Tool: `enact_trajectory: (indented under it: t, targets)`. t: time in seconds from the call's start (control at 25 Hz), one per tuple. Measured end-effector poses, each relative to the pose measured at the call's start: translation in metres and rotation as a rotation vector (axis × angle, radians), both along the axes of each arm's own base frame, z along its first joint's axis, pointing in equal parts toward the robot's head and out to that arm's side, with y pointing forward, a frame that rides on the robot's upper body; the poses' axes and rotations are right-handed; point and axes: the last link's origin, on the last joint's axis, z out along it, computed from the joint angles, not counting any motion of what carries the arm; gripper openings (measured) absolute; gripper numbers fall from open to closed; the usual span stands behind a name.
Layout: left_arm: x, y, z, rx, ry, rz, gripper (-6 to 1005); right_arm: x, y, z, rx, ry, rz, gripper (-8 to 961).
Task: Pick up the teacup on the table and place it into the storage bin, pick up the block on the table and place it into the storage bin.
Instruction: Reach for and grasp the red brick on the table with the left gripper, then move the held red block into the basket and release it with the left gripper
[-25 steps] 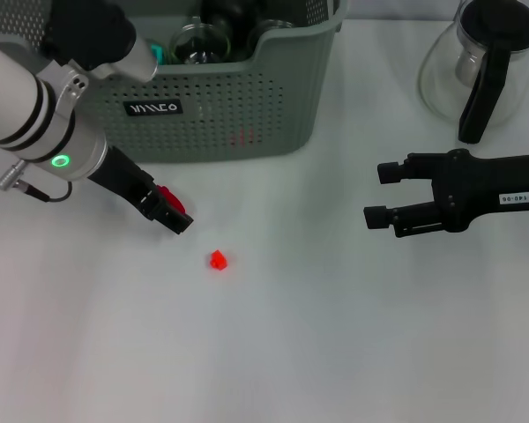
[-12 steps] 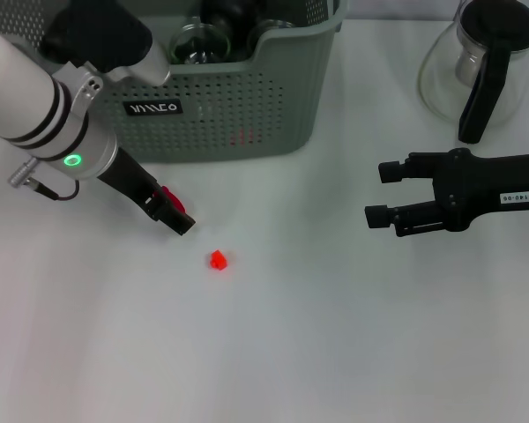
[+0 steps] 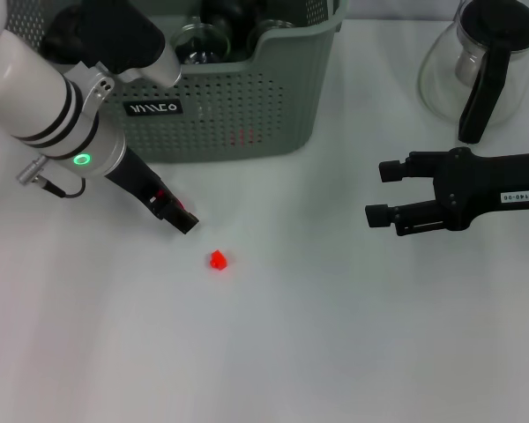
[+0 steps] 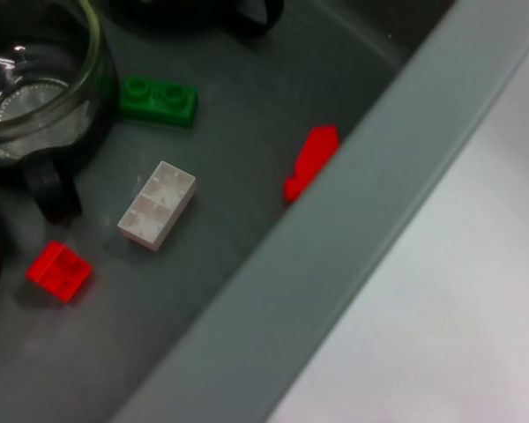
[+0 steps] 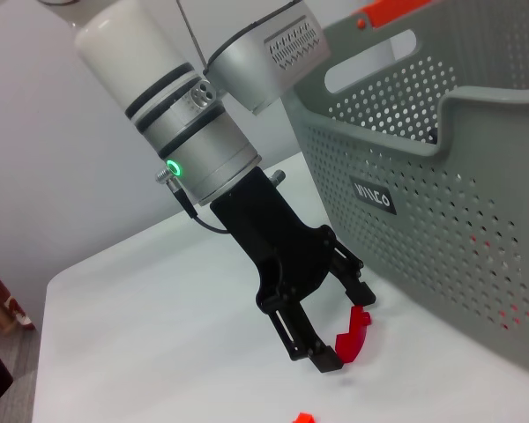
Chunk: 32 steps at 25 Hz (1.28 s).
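Note:
The grey-green storage bin (image 3: 247,97) stands at the back left. A glass teacup (image 3: 192,41) sits inside it; the left wrist view looks down on the teacup (image 4: 35,79) there. My left gripper (image 3: 178,214) hangs low over the table in front of the bin, open around a red block (image 3: 165,201). In the right wrist view that block (image 5: 354,333) sits between its fingertips. A second, small red block (image 3: 218,260) lies on the table just right of the left gripper. My right gripper (image 3: 379,194) stays open at the right, holding nothing.
A glass carafe (image 3: 480,66) with a black handle stands at the back right. On the bin floor lie a green block (image 4: 159,100), a white block (image 4: 157,204) and red blocks (image 4: 60,270). The bin rim (image 4: 335,256) runs beside white table.
My left arm has swung a little to the right, and its gripper has shifted slightly right. The right arm and the loose red block have not moved.

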Motion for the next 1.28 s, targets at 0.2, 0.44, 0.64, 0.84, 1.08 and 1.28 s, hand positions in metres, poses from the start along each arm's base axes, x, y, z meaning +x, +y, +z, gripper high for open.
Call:
enact_trajectory:
  t: [0.2,0.44,0.64,0.84,1.08,1.28]
  targets:
    - [0.000,0.002,-0.003,0.000,0.003,0.007,900,0.000,0.000,0.000,0.002,-0.001,-0.001,915]
    - [0.001,0.004,-0.004,0.001,0.006,0.004,889,0.001,0.001,0.002,0.009,0.001,-0.003,915]
    - [0.002,0.005,-0.005,0.008,0.004,0.011,880,0.002,0.001,0.002,0.014,0.003,-0.005,915]
    - [0.004,0.004,-0.006,-0.005,0.013,0.003,832,0.002,0.001,0.002,0.014,0.003,-0.006,915]
    - [0.006,0.004,-0.005,-0.009,0.017,-0.006,668,0.003,0.000,0.002,0.015,0.003,-0.006,915]
    - [0.014,0.002,0.001,-0.028,0.018,-0.014,667,0.004,0.000,0.003,0.017,0.003,-0.009,915]
